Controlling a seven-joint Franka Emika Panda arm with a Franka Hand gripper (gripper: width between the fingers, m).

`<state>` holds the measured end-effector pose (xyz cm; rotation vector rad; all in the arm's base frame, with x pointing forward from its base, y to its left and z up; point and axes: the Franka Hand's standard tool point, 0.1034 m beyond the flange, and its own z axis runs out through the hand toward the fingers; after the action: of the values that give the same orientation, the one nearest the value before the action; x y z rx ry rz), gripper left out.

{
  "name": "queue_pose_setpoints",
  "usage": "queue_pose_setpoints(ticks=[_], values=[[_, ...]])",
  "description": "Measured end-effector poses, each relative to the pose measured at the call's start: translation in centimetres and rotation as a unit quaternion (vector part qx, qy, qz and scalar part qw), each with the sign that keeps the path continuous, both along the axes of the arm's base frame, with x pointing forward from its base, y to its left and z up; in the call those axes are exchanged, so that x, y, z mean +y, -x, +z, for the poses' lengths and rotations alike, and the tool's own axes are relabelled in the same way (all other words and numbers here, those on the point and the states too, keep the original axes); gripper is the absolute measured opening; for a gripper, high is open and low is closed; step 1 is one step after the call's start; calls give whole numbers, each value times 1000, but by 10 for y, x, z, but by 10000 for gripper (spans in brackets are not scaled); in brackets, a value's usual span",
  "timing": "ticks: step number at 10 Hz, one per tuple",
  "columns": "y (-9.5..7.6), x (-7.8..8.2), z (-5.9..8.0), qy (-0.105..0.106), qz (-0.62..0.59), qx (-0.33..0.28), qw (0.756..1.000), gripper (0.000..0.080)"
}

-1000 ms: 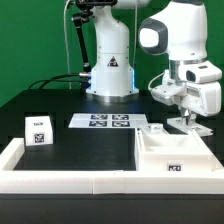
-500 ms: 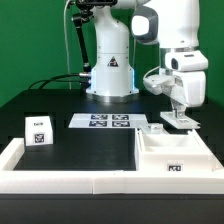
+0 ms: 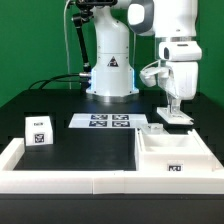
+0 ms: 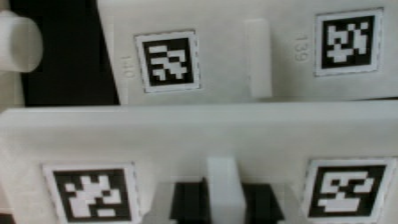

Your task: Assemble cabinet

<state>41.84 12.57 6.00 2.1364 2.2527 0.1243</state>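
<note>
Black tabletop (image 3: 90,150) fills the scene, with the arm's pedestal standing at the back. At the exterior view's left a small tagged white cube (image 3: 38,130) sits alone. Further along, the marker board (image 3: 105,121) lies flat in front of the pedestal. Right of that, at the front, the cabinet (image 3: 172,158) rests on the table as an open white box, its tagged face toward the camera, and it has not shifted. Just behind it is a flat white panel (image 3: 176,117). The change is above that panel: over the last second the gripper (image 3: 174,106) has climbed and drifted toward the exterior view's left, and the panel has risen with it. In the wrist view two dark fingers (image 4: 187,200) flank a thin white rib (image 4: 217,190) above tagged white faces (image 4: 169,60). They pinch the rib. The panel is coming up with the arm, so the lift toward the box has probably begun.
</note>
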Motion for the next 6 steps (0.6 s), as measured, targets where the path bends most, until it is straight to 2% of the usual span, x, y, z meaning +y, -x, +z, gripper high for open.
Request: queue_pose_setpoints(ticks=[2,5,6], values=[[2,4,-5,-9,-21,-3,1000,70],[-14,-6,0,2,-33,1,999,70],[-13,-6,-1,0,-34,0,999,70]])
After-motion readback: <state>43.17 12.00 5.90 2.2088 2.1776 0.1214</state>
